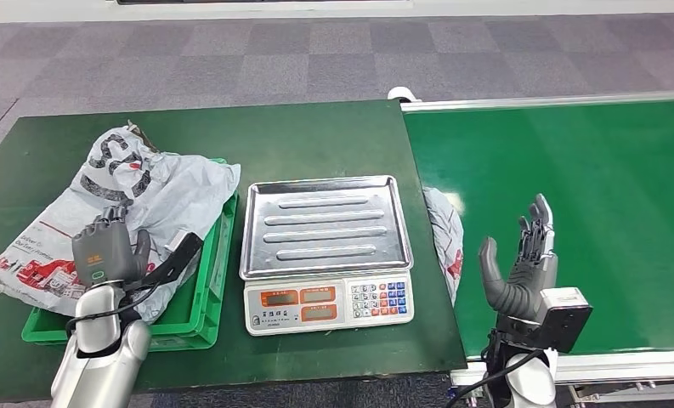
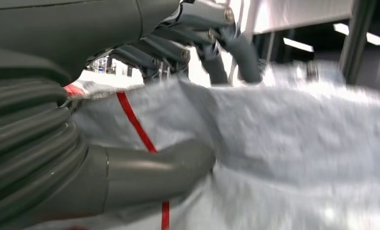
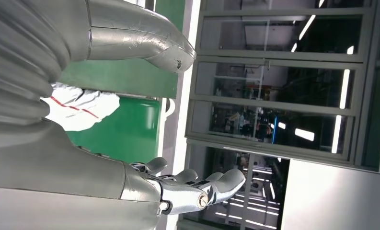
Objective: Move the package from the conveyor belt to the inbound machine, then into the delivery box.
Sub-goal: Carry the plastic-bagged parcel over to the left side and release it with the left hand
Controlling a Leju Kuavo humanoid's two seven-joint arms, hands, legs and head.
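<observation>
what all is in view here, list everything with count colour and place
package: one, grey-white with red and black print, lying over the crate at the table's left
second package: one, grey-white with a red mark, at the near edge of the conveyor belt beside the table
crate: one, green, left part of the table, under the large package
scale: one, steel tray on a white base with keypad, middle of the table
table: one, dark green, left and centre
conveyor belt: one, bright green, on the right
left hand: grey, open and moving over the large package
right hand: grey, fingers spread, holding nothing, over the belt's near edge
</observation>
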